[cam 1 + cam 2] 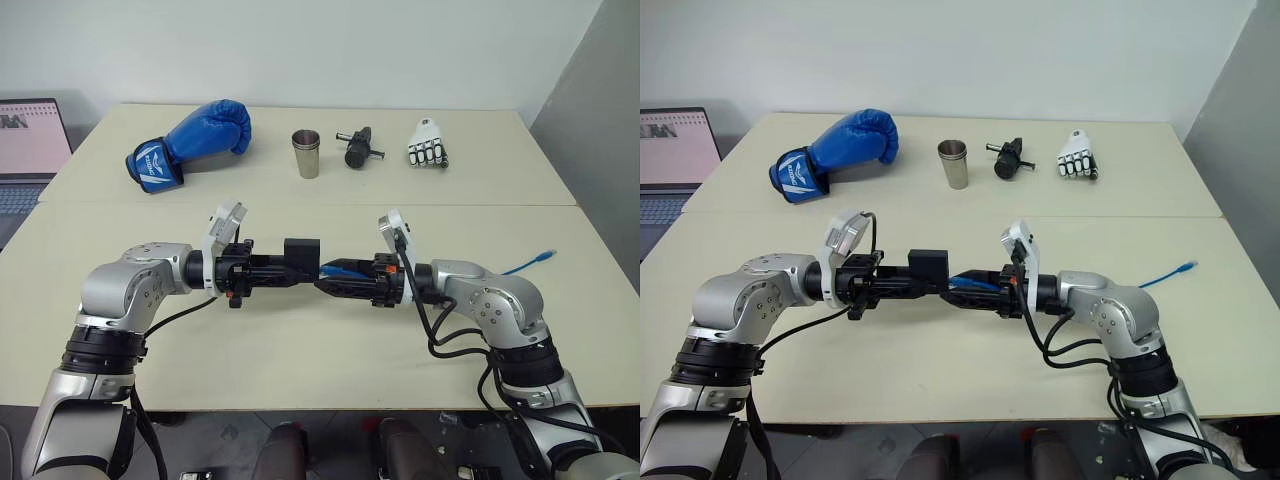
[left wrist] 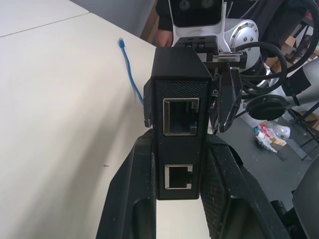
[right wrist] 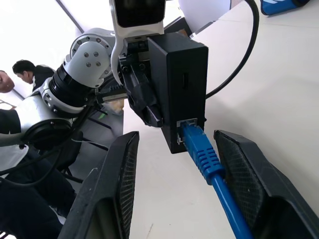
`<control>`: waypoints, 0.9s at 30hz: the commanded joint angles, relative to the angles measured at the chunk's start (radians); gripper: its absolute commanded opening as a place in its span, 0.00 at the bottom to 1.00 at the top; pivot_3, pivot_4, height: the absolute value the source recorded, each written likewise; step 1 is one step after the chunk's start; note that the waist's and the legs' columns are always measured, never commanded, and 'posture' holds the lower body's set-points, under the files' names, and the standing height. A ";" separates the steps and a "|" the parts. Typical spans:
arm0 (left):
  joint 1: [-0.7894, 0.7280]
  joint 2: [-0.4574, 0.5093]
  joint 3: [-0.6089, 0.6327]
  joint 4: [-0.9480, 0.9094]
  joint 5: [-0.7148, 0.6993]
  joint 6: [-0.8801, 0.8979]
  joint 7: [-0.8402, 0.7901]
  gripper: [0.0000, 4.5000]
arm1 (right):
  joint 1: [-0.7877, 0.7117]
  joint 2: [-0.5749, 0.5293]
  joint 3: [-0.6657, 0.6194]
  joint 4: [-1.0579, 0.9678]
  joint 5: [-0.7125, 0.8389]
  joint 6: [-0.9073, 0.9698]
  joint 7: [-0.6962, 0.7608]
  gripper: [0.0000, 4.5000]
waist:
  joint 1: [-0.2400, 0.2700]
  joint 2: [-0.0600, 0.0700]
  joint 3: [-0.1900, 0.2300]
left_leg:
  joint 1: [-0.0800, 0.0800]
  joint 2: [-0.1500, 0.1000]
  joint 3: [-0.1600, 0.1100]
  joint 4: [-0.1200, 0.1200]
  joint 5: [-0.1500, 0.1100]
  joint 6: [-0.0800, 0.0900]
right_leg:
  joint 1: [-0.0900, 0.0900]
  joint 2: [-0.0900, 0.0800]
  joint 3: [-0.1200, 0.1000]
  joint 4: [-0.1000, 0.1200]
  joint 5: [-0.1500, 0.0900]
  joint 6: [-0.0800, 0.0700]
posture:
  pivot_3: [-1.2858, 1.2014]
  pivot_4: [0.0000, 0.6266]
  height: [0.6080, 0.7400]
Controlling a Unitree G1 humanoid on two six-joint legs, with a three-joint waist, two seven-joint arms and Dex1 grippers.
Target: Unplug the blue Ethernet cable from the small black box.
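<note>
My left gripper [image 1: 298, 268] is shut on the small black box [image 1: 301, 250] and holds it above the table's middle. In the left wrist view the box [image 2: 180, 94] sits between both fingers [image 2: 132, 199] and shows two port openings. The blue Ethernet cable [image 3: 204, 157] is plugged into the box's right side [image 3: 182, 84]. My right gripper [image 3: 177, 137] faces the box, open, with one finger [image 3: 251, 179] on each side of the plug; the cable runs close beside one of them. The cable's free end [image 1: 541, 258] lies on the table at the right.
Along the table's far side lie a blue boxing glove [image 1: 195, 140], a metal cup [image 1: 307, 152], a black cylindrical tool [image 1: 357, 147] and a small white model hand [image 1: 428, 143]. A laptop [image 1: 25, 150] stands at the far left. A person [image 3: 30, 72] is on my side of the table.
</note>
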State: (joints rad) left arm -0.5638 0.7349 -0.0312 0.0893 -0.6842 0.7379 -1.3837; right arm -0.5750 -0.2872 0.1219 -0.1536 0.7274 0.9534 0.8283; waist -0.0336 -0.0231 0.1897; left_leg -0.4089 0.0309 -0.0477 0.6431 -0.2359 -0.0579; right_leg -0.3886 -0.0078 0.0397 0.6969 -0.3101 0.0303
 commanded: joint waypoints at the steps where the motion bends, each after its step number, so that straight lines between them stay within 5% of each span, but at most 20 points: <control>1: -0.018 -0.002 0.036 -0.017 -0.017 0.003 0.005 0.18 | -0.014 0.008 -0.031 -0.013 0.034 0.003 -0.003 0.56 | 0.000 0.000 0.000 | 0.000 0.000 0.000 0.000 0.000 0.000 | 0.000 0.000 0.000 0.000 0.000 0.000 | 0.52 0.24 1.00; 11: -0.017 -0.013 0.041 -0.026 -0.022 0.013 0.025 0.18 | -0.017 -0.003 -0.021 -0.009 0.019 -0.004 0.010 0.56 | 0.000 0.000 0.000 | 0.000 0.000 0.000 0.000 0.000 0.000 | 0.000 0.000 0.000 0.000 0.000 0.000 | 0.52 0.24 1.00; 21: -0.018 -0.014 0.038 -0.025 -0.018 0.015 0.018 0.18 | -0.018 -0.008 -0.017 -0.012 0.017 -0.008 0.017 0.13 | 0.000 0.000 0.000 | 0.000 0.000 0.000 0.000 0.000 0.000 | 0.000 0.000 0.000 0.000 0.000 0.000 | 0.52 0.24 1.00; 27: -0.022 -0.010 0.039 -0.012 -0.008 0.011 0.007 0.18 | -0.016 -0.010 -0.021 -0.018 0.025 -0.001 0.029 0.02 | 0.000 0.000 0.000 | 0.000 0.000 0.000 0.000 0.000 0.000 | 0.000 0.000 0.000 0.000 0.000 0.000 | 0.52 0.24 1.00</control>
State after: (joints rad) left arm -0.5647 0.7195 -0.0148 0.0885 -0.6885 0.7574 -1.3783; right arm -0.5758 -0.3010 0.1063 -0.1470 0.7279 0.9521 0.8512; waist -0.0335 -0.0231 0.1897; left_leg -0.4090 0.0309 -0.0477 0.6431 -0.2359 -0.0579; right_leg -0.3887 -0.0077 0.0397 0.6969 -0.3101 0.0303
